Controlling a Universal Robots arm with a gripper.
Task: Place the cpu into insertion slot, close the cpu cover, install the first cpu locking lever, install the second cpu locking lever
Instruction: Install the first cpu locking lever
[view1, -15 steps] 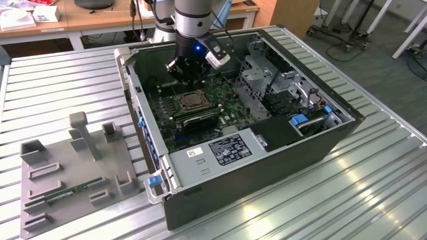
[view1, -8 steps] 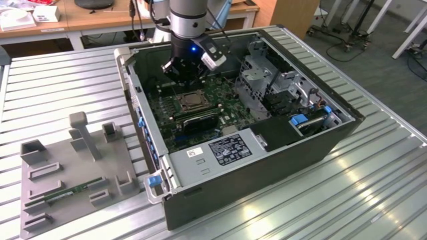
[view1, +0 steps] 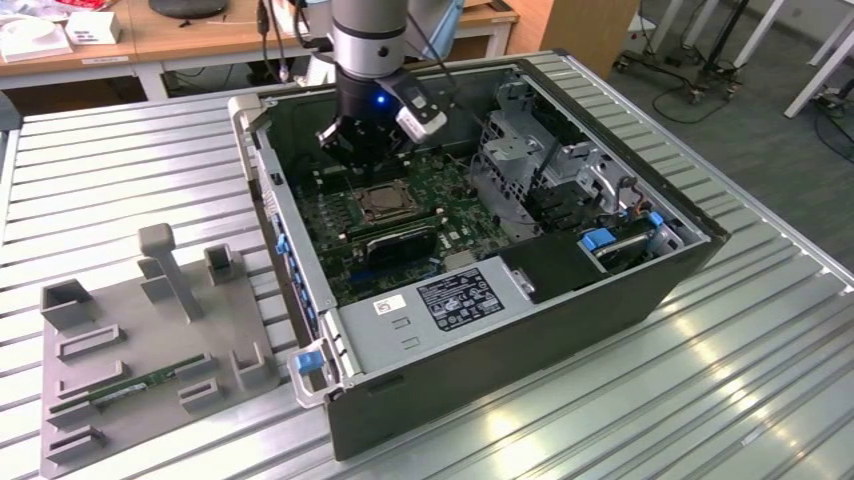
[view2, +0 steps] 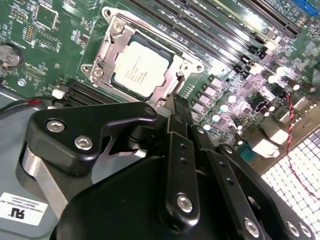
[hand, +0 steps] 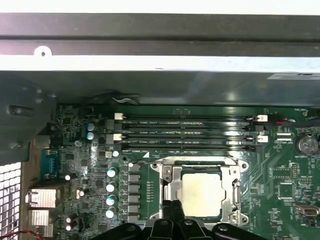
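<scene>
Second wrist view, upper centre of frame: cpu (view2: 139, 69) sits in the insertion slot (view2: 95, 72), and the cpu cover (view2: 111, 47) lies flat over it. Your jaws are together, empty, just beside the slot. You cannot tell whether the locking levers are latched.

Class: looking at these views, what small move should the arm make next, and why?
Probably lower the gripper a little to press at the socket's edge, where a locking lever would sit. The pale silver square cpu already lies in the silver-rimmed square insertion slot, the thin silvery frame-shaped cpu cover lies flat around it, and the shut jaws hover beside that edge.
</scene>
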